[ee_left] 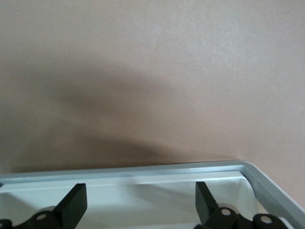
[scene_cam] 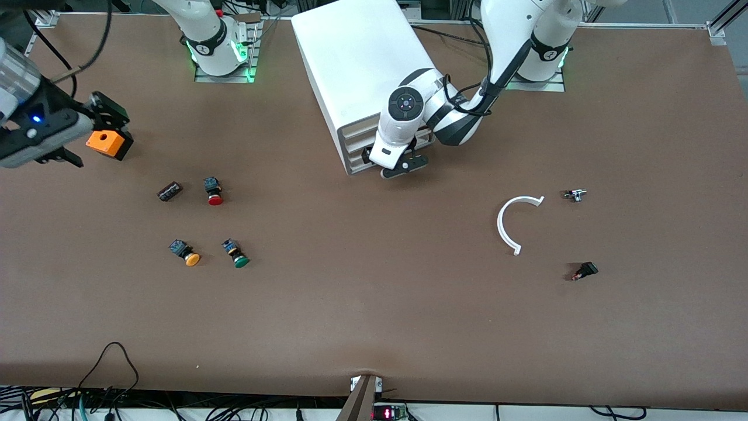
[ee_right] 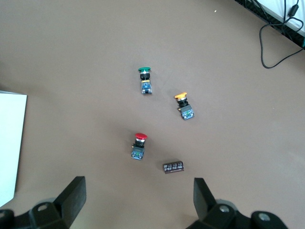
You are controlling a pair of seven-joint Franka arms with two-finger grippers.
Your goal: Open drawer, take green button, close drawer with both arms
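The white cabinet (scene_cam: 362, 64) stands between the two arm bases, its stacked drawer fronts (scene_cam: 356, 146) facing the front camera. My left gripper (scene_cam: 403, 166) hangs right at those fronts, open. In the left wrist view, my left gripper (ee_left: 140, 202) has its spread fingers at a closed white drawer's front and its grey frame. The green-capped button (scene_cam: 236, 255) (ee_right: 145, 78) lies on its side on the table toward the right arm's end. My right gripper (scene_cam: 87, 134) (ee_right: 138, 200) is raised over that end, open and empty.
An orange-capped button (scene_cam: 186, 253) lies beside the green one. A red-capped button (scene_cam: 213, 191) and a small black cylinder (scene_cam: 169, 191) lie farther from the front camera. Toward the left arm's end are a white curved strip (scene_cam: 517, 225) and two small parts (scene_cam: 575, 195) (scene_cam: 584, 271).
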